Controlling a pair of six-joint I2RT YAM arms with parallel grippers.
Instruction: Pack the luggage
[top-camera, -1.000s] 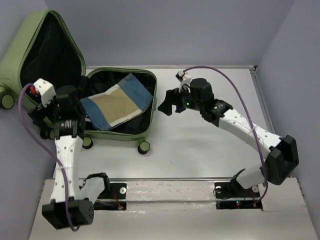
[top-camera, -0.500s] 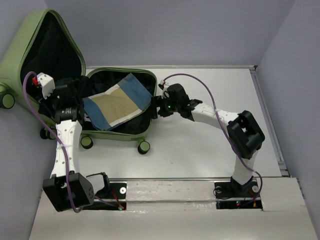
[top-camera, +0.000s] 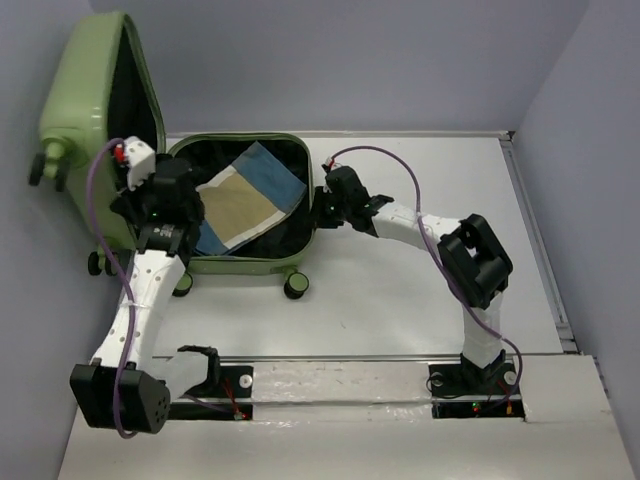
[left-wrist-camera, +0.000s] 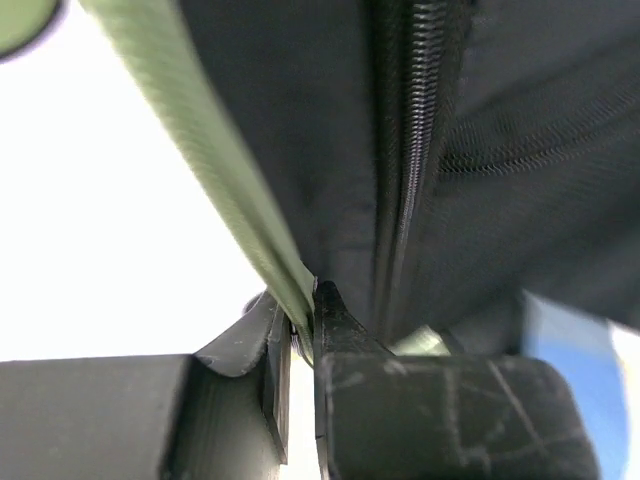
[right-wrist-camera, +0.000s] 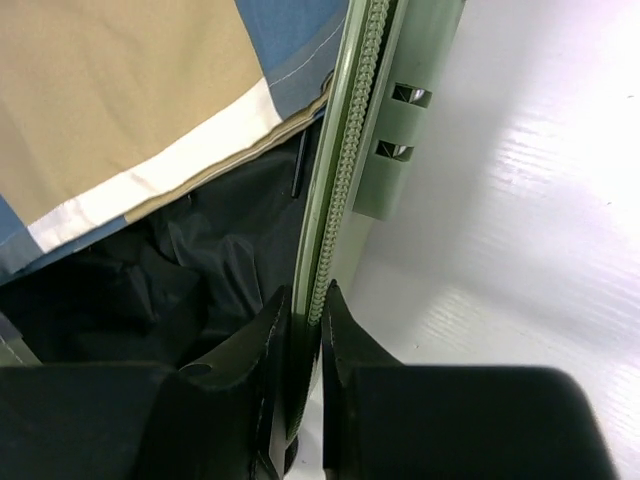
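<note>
The luggage (top-camera: 250, 266), a light-green hard-shell suitcase, lies open at the table's left. A folded blue, tan and white cloth (top-camera: 245, 195) rests on the black lining of its base. Its lid (top-camera: 90, 90) stands almost upright on the left. My left gripper (top-camera: 158, 212) is shut on the lid's green rim (left-wrist-camera: 240, 200), which is pinched between the jaws (left-wrist-camera: 300, 325). My right gripper (top-camera: 322, 205) is shut on the base's right rim (right-wrist-camera: 340, 200), with the zipper strip between its jaws (right-wrist-camera: 305, 310). The cloth (right-wrist-camera: 130, 90) lies just inside that rim.
Small wheels (top-camera: 297, 286) stick out at the suitcase's near side, and others (top-camera: 45, 165) on the lid's back. White table (top-camera: 430, 300) stretches right of the suitcase to a raised edge (top-camera: 525, 200). Grey-blue walls close in behind and on the left.
The lid has swung from leaning back to almost upright. Both grippers went from open to shut: the left on the lid's rim, the right on the base's right rim after reaching left.
</note>
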